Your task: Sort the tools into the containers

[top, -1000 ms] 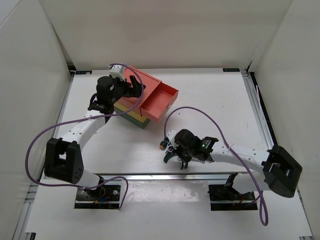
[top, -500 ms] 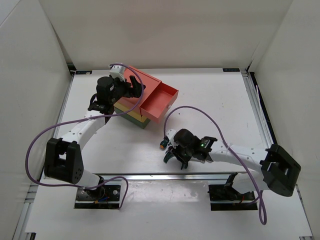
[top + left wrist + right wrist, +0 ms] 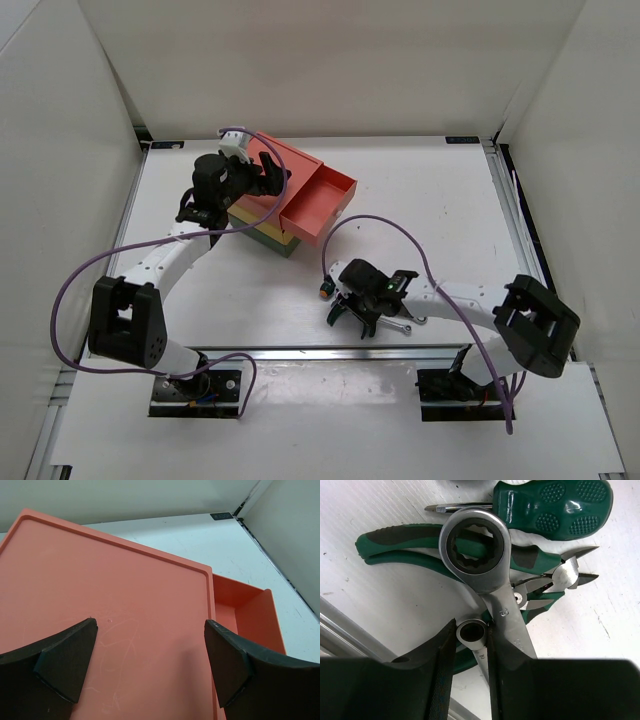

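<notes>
We see the right end effector [image 3: 471, 629] drawn close on the ring end of a small wrench [image 3: 480, 661], with a pad against each side of the ring. It looks clamped on it, though we cannot judge how firmly. The shaft of the big wrench [image 3: 476, 547] runs hard against that ring on one side. Its ratchet head lies just ahead of the fingertips, resting across the pliers [image 3: 405, 550]. Farthest ahead is the green screwdriver [image 3: 555, 507], its blade beside the ratchet head. Seen from above, the orange screwdriver [image 3: 323, 291] sits just beyond the end effector, apart from the heap. All of these lie on the tabletop [image 3: 430, 200].

We judge the wrenches stiff, smooth steel, dense for their size and slippery. A round ring can swivel between flat pads, so the flat shank would give a surer hold. The big wrench touches the small one and may drag along with it. The pliers are hinged and their rubbery handles should grip well.

The left end effector [image 3: 150, 645] has its fingers wide apart over the lid of the stack [image 3: 275, 240]. The open salmon drawer [image 3: 245, 615] is just past one finger, well apart from the tools
</notes>
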`<move>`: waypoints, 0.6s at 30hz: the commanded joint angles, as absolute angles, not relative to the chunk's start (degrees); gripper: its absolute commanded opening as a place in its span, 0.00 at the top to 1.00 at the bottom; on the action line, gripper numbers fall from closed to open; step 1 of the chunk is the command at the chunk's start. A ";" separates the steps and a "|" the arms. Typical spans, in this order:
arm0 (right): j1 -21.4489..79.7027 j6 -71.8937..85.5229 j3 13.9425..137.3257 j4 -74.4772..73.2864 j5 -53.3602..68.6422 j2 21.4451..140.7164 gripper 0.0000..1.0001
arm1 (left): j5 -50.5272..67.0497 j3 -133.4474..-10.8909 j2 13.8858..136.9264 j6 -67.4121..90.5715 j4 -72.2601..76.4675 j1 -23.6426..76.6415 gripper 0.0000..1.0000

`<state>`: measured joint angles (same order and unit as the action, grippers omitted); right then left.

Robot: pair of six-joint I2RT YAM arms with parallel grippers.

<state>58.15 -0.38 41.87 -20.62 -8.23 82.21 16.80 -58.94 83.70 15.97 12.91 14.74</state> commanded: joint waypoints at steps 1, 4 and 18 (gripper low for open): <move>58.36 -0.26 43.24 -19.16 -8.08 80.35 1.00 | 16.70 -55.81 84.37 18.46 2.90 14.50 0.01; 58.79 -0.26 45.34 -21.78 -9.14 77.79 1.00 | 16.88 -55.72 84.37 18.46 3.16 14.50 0.01; 58.18 2.46 48.25 -24.96 -11.07 63.37 1.00 | 17.40 -56.60 85.25 19.34 3.52 14.76 0.01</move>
<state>58.19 1.56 46.41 -24.16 -9.45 64.73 16.97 -58.87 83.72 16.43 13.32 14.74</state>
